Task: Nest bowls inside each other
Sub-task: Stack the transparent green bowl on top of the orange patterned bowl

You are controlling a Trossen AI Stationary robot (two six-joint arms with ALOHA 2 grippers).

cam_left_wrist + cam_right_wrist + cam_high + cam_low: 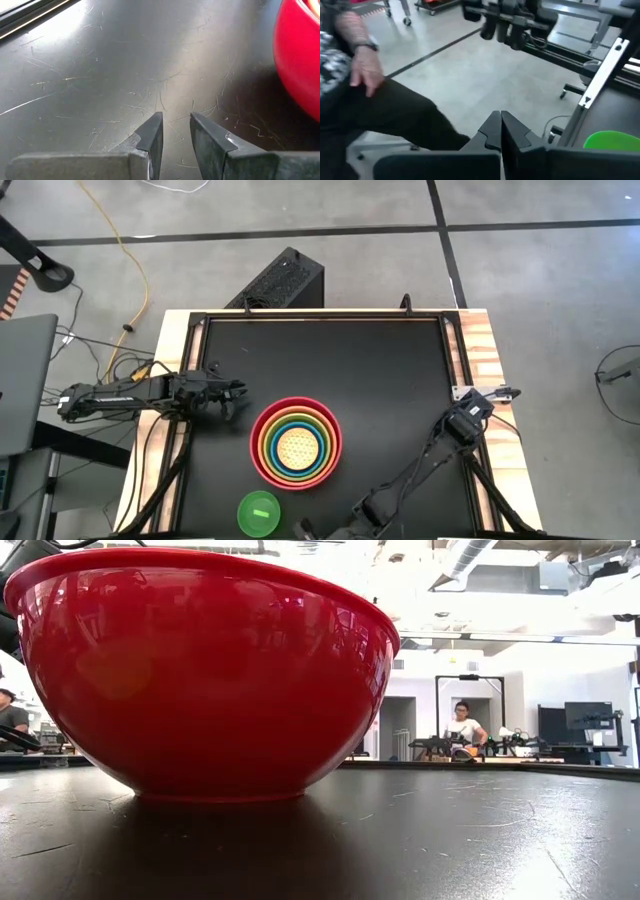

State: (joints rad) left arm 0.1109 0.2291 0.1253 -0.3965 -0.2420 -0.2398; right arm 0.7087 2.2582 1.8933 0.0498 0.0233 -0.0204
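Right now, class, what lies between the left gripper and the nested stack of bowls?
Nothing: in the high view only bare black table top separates the left gripper from the pink-red bowl holding the stack. The left wrist view agrees.

Nested stack of bowls near table centre, upright, mouths up. Outermost large pink-red bowl, glossy, resting flat on its base; inside it in order orange bowl, yellow bowl, green bowl, blue bowl, then small speckled tan-yellow bowl in the middle. Rims concentric, roughly level. Smallest bright green bowl apart from stack, alone near table's front edge, not nested; upright or flipped cannot be told.
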